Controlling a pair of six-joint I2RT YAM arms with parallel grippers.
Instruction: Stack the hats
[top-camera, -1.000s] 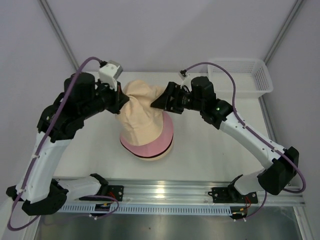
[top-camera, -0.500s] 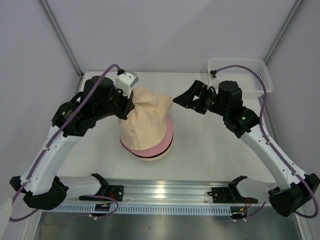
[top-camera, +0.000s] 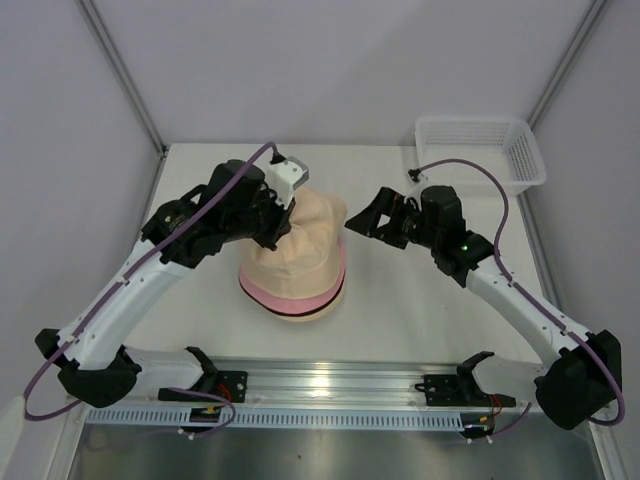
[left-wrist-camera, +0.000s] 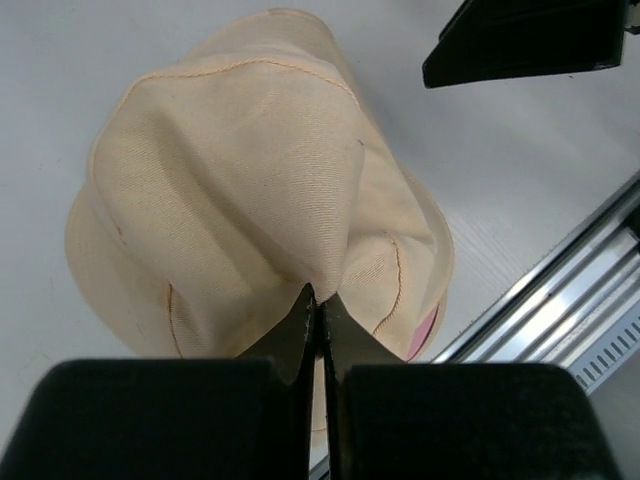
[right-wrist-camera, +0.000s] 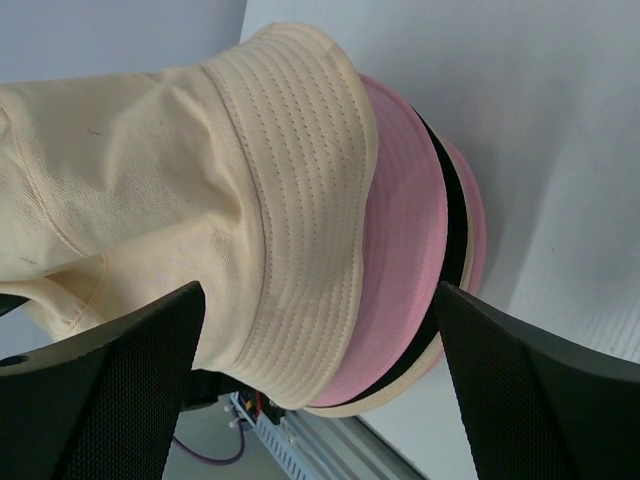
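left gripper (left-wrist-camera: 315, 305) tight on peach hat (left-wrist-camera: 230, 170)

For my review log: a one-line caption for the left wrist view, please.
Left gripper shut on a fold of the pale peach bucket hat, which tops a pink hat.

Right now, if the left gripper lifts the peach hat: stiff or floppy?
Likely floppy: the peach hat bunches into a fold where the left gripper pinches it. Probably light, thin cloth. Its stitched brim looks firmer and may drag on the pink hat.
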